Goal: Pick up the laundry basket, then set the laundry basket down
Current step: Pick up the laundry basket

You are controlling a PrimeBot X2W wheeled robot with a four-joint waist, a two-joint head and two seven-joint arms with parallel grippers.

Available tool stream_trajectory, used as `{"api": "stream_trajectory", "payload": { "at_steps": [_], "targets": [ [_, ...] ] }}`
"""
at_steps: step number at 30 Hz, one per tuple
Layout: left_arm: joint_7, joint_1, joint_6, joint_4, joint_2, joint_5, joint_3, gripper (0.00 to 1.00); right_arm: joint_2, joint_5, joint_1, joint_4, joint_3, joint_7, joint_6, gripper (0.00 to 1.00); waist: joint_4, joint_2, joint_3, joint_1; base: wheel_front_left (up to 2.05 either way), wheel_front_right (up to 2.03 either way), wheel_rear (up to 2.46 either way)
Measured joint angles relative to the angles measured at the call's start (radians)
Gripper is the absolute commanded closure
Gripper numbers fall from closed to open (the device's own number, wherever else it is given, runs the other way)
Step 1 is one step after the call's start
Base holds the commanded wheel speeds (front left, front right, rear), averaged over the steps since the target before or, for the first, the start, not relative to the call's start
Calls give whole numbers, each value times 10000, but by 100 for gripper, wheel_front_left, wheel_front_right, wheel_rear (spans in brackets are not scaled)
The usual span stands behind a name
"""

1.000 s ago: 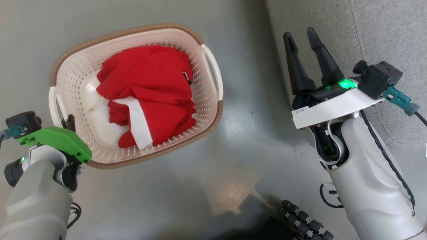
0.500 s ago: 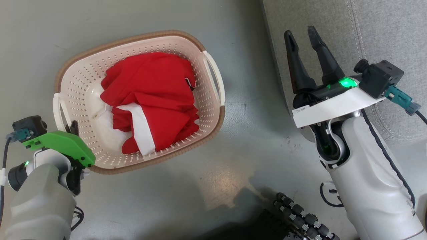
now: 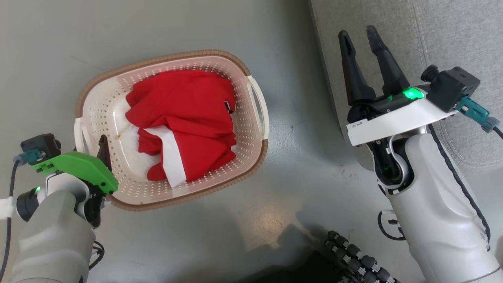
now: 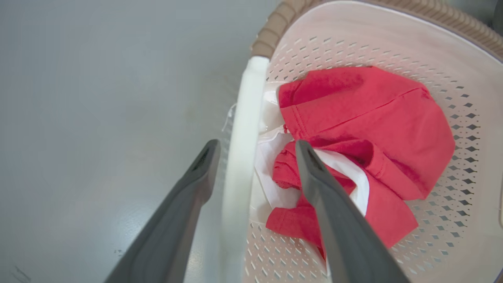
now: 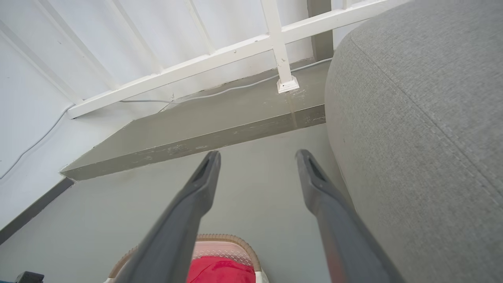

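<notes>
left pincer (image 4: 256, 146) straddles one white handle (image 4: 246, 110) of one laundry basket (image 4: 377, 35).

The laundry basket (image 3: 248, 129) sits on the grey floor (image 3: 306, 165) with a red and white garment (image 3: 184, 114) heaped inside. The left hand (image 3: 96, 146) is at its white side handle (image 3: 78, 135), one dark finger poking up inside the wall. The right hand (image 3: 357, 33) hangs well apart, fingers spread, beside a grey sofa (image 3: 432, 35).

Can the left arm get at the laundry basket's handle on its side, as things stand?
Probably yes. The left tool is open with one finger either side of the white handle of the laundry basket; nothing else sits between them.
</notes>
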Motion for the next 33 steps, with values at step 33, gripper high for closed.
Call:
{"api": "stream_trajectory", "payload": {
  "at_steps": [33],
  "targets": [
    [-385,1279,-2,-2905,65,1505,-686,0,-483,-19,1139,1058,-460,0,0,0,793,0,-3327,0,0,0,0]
  ]
}}
